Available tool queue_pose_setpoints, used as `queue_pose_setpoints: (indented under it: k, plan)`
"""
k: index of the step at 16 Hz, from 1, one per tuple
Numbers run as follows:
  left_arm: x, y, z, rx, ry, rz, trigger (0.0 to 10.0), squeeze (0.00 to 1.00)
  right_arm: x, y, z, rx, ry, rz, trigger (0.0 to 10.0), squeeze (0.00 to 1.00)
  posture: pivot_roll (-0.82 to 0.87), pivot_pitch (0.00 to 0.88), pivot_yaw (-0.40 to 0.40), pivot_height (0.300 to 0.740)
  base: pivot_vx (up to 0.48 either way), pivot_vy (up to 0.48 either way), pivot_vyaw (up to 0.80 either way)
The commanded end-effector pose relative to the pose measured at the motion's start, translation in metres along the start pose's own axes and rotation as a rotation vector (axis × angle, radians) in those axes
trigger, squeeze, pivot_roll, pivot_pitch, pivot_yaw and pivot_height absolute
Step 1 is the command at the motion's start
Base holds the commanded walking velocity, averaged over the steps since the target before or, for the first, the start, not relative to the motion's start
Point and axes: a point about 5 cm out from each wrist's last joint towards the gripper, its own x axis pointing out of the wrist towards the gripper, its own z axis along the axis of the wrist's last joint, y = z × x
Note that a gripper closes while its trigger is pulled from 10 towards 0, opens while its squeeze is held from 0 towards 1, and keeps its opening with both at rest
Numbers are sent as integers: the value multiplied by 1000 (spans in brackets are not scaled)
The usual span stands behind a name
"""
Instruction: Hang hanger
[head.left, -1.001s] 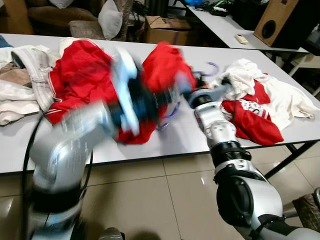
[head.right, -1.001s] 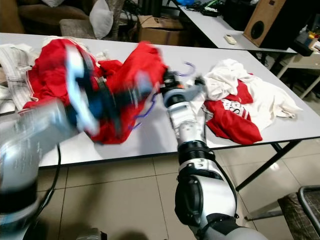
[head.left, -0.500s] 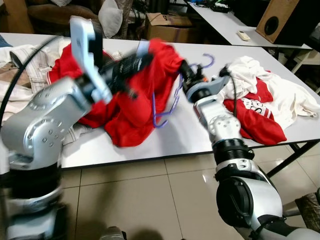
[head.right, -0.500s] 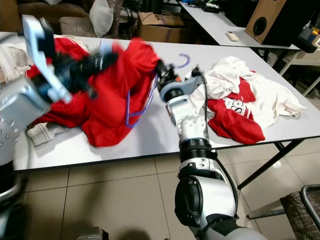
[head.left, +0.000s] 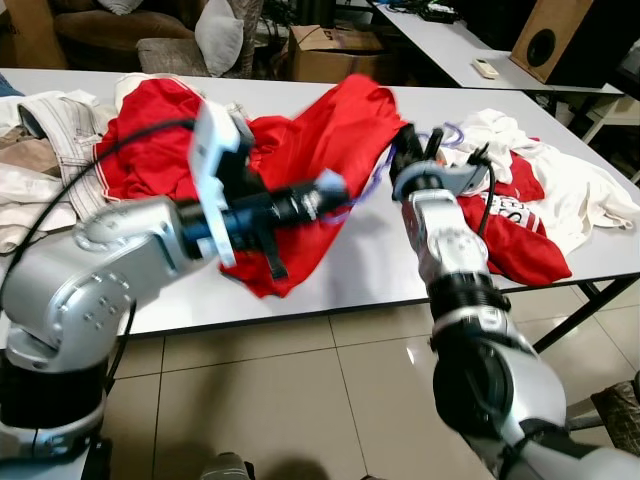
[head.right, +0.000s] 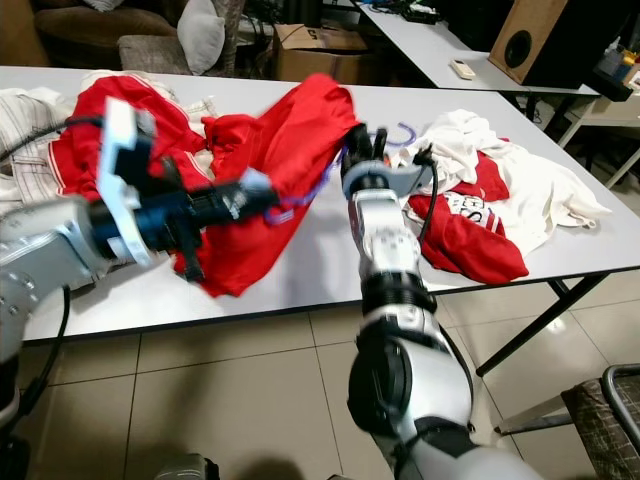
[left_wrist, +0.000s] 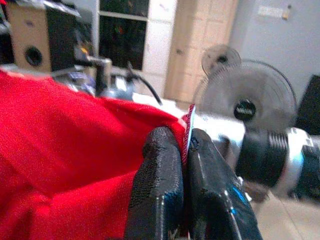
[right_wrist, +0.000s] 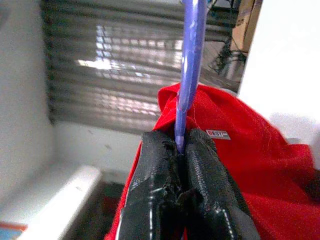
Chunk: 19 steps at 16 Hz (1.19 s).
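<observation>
Two pincers: right pincer (right_wrist: 181, 150) clamps purple hanger (right_wrist: 189, 70); left pincer (left_wrist: 184, 150) pinches red shirt (head.left: 330, 140).

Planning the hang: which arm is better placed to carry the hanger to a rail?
Right, probably. The right gripper is shut on the purple hanger; the left gripper only pinches the red shirt.

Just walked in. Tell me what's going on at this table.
The robot is working a red garment together with a purple hanger above a white table. The left gripper is shut on an edge of the red cloth and lifts it off the tabletop. The right gripper is shut on the hanger's thin purple rod, next to the raised cloth. Other red and white clothes lie in heaps on the table. The hanger is not hung anywhere yet.
</observation>
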Motion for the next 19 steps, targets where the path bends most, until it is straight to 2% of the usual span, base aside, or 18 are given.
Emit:
queue_pose_setpoints:
  k: [1, 3, 5, 6, 7, 8, 9, 11, 12, 14, 15, 16, 17, 19]
  plan:
    - [4, -10, 1, 20, 11, -65, 0, 0, 1, 9, -36, 140, 17, 6, 10000, 0, 108, 0, -113, 740, 0, 0, 0]
    - [5, -7, -2, 5, 17, -48, 0, 0, 3, 11, -38, 133, 17, 10, 10000, 0, 114, 0, -119, 740, 0, 0, 0]
    - [15, -20, 8, -28, -72, -143, 0, 0, 4, 8, -43, 109, 15, -13, 10000, 0, 119, 0, -123, 740, 0, 0, 0]
    - [22, -21, 14, -44, -135, -144, 0, 0, 4, 8, -49, 51, 54, -12, 10000, 0, 119, 0, -124, 740, 0, 0, 0]
    - [29, -17, 22, -42, -198, -108, 0, 0, 3, 9, -58, -18, 109, -2, 10000, 0, 118, 0, -124, 740, 0, 0, 0]
    - [38, -2, 37, -5, -287, 26, 0, 0, -2, 10, -76, -124, 220, 23, 10000, 0, 115, 0, -123, 740, 0, 0, 0]
    - [40, 7, 45, 2, -326, 93, 0, 0, -5, 9, -86, -201, 286, 42, 10000, 0, 114, 0, -122, 740, 0, 0, 0]
    - [40, 14, 52, 11, -348, 145, 0, 0, -9, 8, -92, -231, 337, 54, 10000, 0, 111, 0, -120, 740, 0, 0, 0]
    - [41, 23, 51, 158, -239, 237, 0, 0, -18, 7, -97, -192, 420, 62, 10000, 0, 101, 0, -111, 740, 0, 0, 0]
    - [43, 19, 39, 227, -108, 223, 7608, 0, -25, 6, -86, -169, 431, 67, 10000, 0, 89, 0, -100, 740, 0, 0, 0]
    - [44, 17, 38, 229, -101, 216, 10000, 0, -26, 6, -82, -168, 429, 67, 10000, 0, 89, 0, -100, 740, 0, 0, 0]
    - [48, 12, 32, 211, -67, 184, 10000, 0, -29, 6, -75, -168, 433, 72, 10000, 0, 78, 0, -93, 740, 0, 0, 0]
    - [51, 12, 27, 173, -34, 170, 10000, 1000, -32, 6, -71, -177, 448, 80, 10000, 0, 72, 0, -89, 740, 0, 0, 0]
    - [51, 18, 25, 180, 12, 198, 10000, 1000, -39, 8, -65, -192, 467, 92, 10000, 0, 68, 0, -82, 740, 0, 0, 0]
